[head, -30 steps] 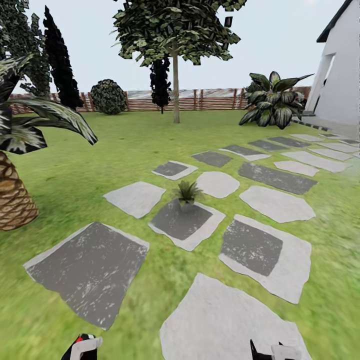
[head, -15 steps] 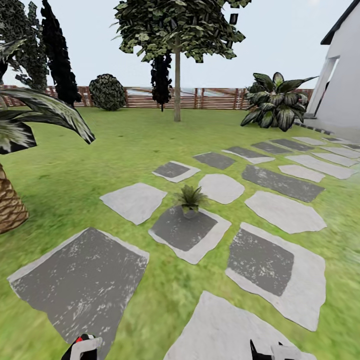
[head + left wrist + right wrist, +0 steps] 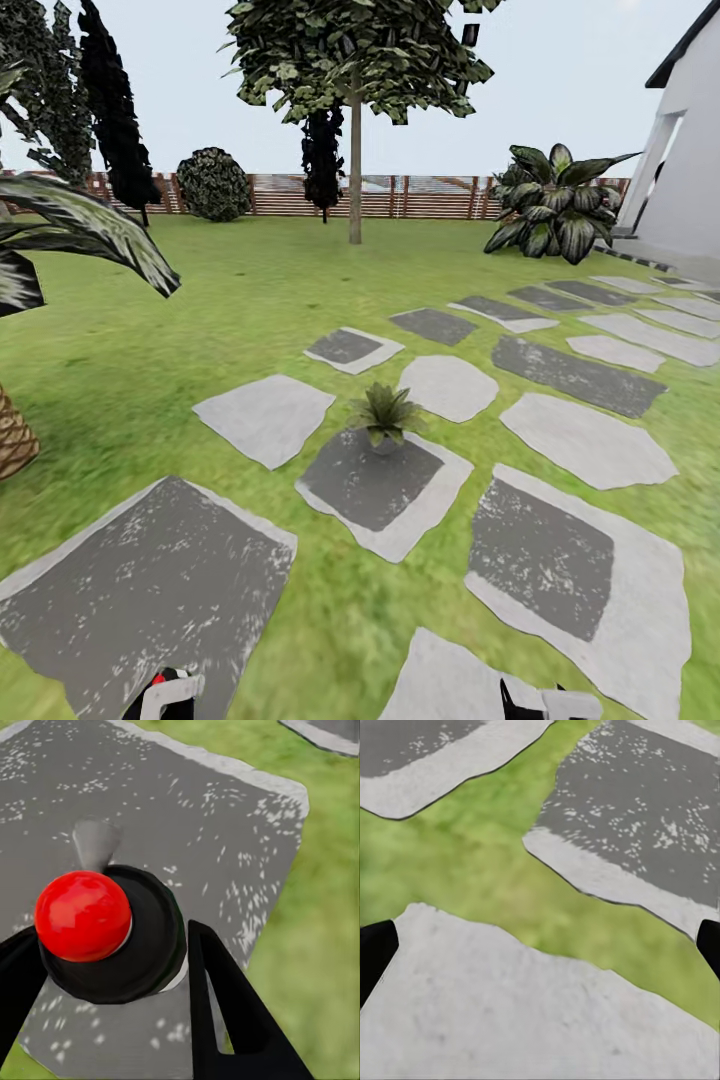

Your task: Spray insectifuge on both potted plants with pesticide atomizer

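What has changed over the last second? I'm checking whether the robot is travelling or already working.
The whole head view has shifted: the camera, with the robot, has advanced over the stepping stones, so the small potted plant and the palm sit lower or further left in the picture. Nothing in the garden itself moved. The left tool keeps holding the red-topped object; the right tool stays open and empty.

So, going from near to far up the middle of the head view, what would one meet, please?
Dark stepping stone → small potted plant → pale stone → open lawn → tree trunk → wooden fence.
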You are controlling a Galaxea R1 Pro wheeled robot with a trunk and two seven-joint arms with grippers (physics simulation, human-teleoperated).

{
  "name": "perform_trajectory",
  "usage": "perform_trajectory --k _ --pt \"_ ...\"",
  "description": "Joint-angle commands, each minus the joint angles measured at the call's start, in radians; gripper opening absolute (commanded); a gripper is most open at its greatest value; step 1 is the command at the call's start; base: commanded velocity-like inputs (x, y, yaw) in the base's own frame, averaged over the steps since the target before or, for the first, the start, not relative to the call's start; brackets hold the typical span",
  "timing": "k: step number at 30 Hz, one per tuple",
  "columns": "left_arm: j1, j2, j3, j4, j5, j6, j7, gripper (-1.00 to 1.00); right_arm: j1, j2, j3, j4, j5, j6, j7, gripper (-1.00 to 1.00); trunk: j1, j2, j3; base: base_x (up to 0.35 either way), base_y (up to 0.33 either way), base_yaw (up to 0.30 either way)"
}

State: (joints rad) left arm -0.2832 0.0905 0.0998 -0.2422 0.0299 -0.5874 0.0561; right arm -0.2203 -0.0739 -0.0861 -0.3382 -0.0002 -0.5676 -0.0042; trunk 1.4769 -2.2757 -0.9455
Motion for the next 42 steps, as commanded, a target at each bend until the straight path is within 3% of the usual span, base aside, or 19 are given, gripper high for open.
perform_trajectory --k 1,42 --pt "-0.001 0.000 0.000 0.001 0.003 -0.003 0.001 -1.00 -0.001 0.000 -0.001 0.001 0.000 -0.003 0.000 1.00 0.000 0.000 -0.001 0.335 0.002 0.000" --pt "-0.001 0.005 0.001 0.000 0.004 -0.003 0.001 -1.00 -0.001 -0.004 -0.005 -0.005 -0.001 -0.005 -0.001 1.00 0.000 0.000 -0.001 0.335 -0.010 0.000"
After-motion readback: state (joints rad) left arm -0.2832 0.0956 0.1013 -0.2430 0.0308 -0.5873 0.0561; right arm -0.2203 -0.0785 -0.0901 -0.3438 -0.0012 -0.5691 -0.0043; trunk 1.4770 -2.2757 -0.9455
